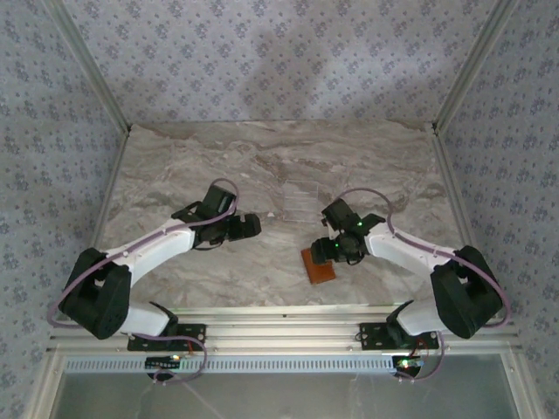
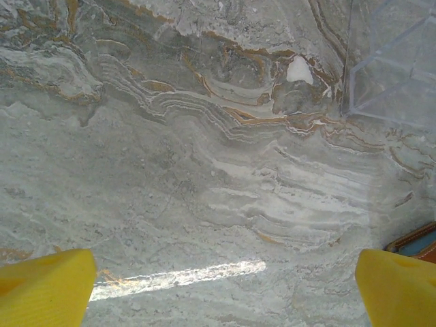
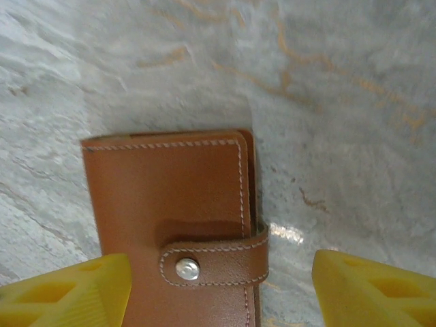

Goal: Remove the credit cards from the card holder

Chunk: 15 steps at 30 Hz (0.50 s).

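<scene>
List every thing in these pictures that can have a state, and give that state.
card holder, closed, snap tab fastened, lying flat
clear tray, looks empty
left gripper, open, empty
right gripper, open, over the card holder, not gripping it

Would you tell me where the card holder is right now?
In the top view, the card holder lies closed on the table near its front edge, right of centre, beneath the right end effector.

White-and-black arms (image 1: pixel 148 249), lilac cables (image 1: pixel 225 182), yellow jaws (green LEDs (image 1: pixel 358 225) lit)
</scene>
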Motion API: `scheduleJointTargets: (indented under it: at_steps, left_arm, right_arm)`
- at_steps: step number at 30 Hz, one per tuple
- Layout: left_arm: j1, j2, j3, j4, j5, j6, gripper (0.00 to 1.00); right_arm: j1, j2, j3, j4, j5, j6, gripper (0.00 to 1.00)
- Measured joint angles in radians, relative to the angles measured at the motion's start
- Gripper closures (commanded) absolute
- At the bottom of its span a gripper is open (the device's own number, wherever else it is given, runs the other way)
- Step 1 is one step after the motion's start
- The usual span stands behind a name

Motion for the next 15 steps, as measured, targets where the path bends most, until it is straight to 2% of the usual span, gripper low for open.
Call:
scheduleJointTargets:
  at_steps: [7, 15]
  left_arm:
    - [-0.001, 0.000, -0.013, -0.003, 0.001, -0.004, 0.02]
    - [-0.005, 0.000, -0.013, -0.003, 0.001, -0.011, 0.02]
  right_arm:
    - [0.007, 0.007, -0.043, 0.038, -0.036, 0.052, 0.29]
    - [0.041, 0.013, -0.075, 0.101, -0.084, 0.147, 0.37]
